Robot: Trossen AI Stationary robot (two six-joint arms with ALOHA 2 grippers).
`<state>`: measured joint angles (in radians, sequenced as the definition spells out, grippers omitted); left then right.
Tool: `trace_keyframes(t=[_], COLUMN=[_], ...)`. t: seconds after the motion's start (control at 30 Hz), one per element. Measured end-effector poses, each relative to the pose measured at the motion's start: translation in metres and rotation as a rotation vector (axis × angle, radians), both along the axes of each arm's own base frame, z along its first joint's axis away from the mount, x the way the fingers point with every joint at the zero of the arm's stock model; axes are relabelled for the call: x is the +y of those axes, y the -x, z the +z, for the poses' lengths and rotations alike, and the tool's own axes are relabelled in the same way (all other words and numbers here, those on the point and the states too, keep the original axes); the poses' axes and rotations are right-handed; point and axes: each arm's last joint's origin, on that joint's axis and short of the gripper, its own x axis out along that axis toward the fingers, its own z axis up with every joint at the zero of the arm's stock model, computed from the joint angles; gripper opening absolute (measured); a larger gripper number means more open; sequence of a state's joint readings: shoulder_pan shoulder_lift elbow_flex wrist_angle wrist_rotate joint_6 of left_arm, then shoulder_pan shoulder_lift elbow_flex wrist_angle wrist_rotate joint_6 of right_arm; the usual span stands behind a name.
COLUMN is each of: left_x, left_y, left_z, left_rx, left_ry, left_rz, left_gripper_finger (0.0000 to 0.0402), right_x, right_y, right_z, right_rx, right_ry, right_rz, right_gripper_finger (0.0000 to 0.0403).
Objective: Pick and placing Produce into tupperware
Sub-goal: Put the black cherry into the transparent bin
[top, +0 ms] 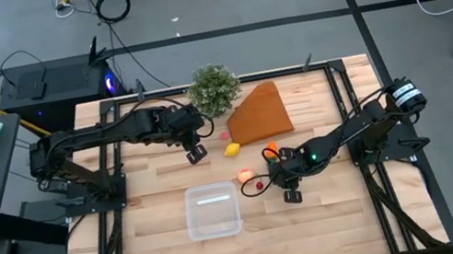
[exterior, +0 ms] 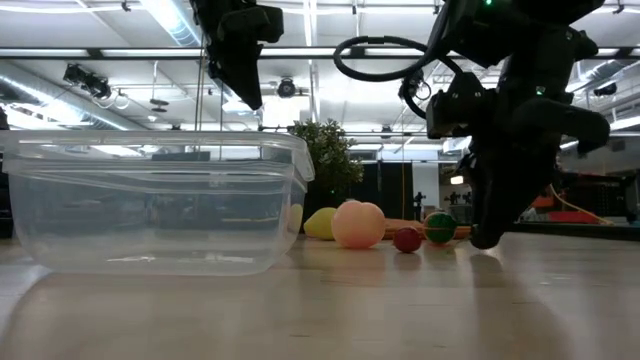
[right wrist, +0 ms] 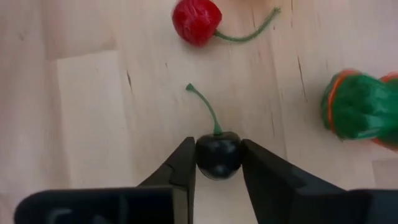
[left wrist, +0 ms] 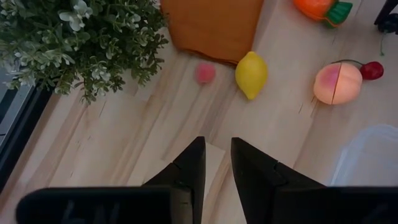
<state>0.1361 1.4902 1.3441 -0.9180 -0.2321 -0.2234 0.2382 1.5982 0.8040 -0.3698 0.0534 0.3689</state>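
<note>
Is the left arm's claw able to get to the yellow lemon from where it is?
Probably yes. The left claw hangs above bare wood with nothing held, and the yellow lemon lies just ahead in the open. The little pink ball beside it and the bushy plant sit off to the side, not between.

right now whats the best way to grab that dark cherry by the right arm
Grip the dark cherry by its round body, coming straight down from above, as the right end effector does with a finger on each side. The thin green stem points away along the table, too slender to pinch.
</note>
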Motion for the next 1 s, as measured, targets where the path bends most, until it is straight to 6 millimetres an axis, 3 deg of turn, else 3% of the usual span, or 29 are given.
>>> trace_keyframes(t=[0.33,0.63,0.8,1.0], left_x=[0.0,0.002,0.004,0.001], left_y=[0.0,0.006,0.021,0.058], left_z=[0.0,0.003,0.024,0.056], left_rx=[0.0,0.024,-0.073,-0.211], left_ry=[0.0,-0.011,-0.049,-0.122], left_rz=[-0.001,-0.011,0.042,0.122], left_gripper_finger=[0.009,0.0083,0.0088,0.0091], right_x=[0.002,0.006,0.007,0.005], right_y=[-0.007,-0.024,-0.032,-0.037], right_z=[0.016,0.062,0.083,0.093], right_rx=[0.014,0.018,-0.029,-0.062], right_ry=[0.014,0.055,0.081,0.097], right_rz=[0.034,0.125,0.158,0.149], right_gripper_finger=[0.0083,0.0079,0.0079,0.008])
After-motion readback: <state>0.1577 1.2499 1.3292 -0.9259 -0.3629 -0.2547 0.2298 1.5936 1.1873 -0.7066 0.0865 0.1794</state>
